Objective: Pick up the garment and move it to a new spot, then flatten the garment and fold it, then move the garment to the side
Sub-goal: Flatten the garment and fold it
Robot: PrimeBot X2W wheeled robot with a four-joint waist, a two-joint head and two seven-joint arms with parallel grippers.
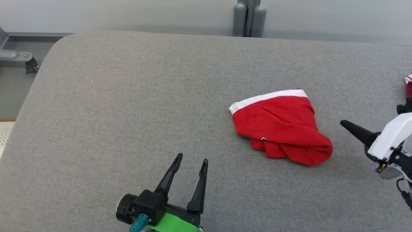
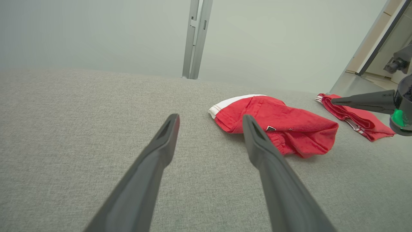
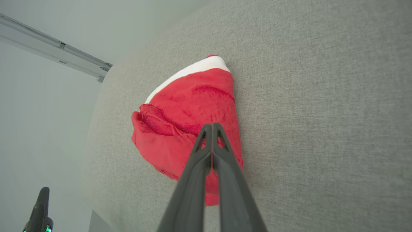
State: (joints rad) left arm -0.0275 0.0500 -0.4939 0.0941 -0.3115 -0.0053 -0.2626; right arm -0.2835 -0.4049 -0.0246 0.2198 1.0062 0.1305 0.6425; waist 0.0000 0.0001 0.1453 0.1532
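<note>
Item 1. Garment (image 1: 280,127): red with a white waistband (image 1: 267,98), crumpled in a heap on the grey table (image 1: 128,96), toward 3 o'clock from the table's centre. The waistband lies along its 12 o'clock edge.

Item 2. Left gripper (image 1: 191,159): at 7 o'clock of the garment, well apart, fingers spread wide with nothing between them.

Item 3. Right gripper (image 1: 342,122): at 3 o'clock of the garment, near but clear of it, fingers pressed together and empty, pointing toward 10 o'clock.

Item 4. Second cloth (image 1: 408,85): red, at the table's 3 o'clock edge.
</note>
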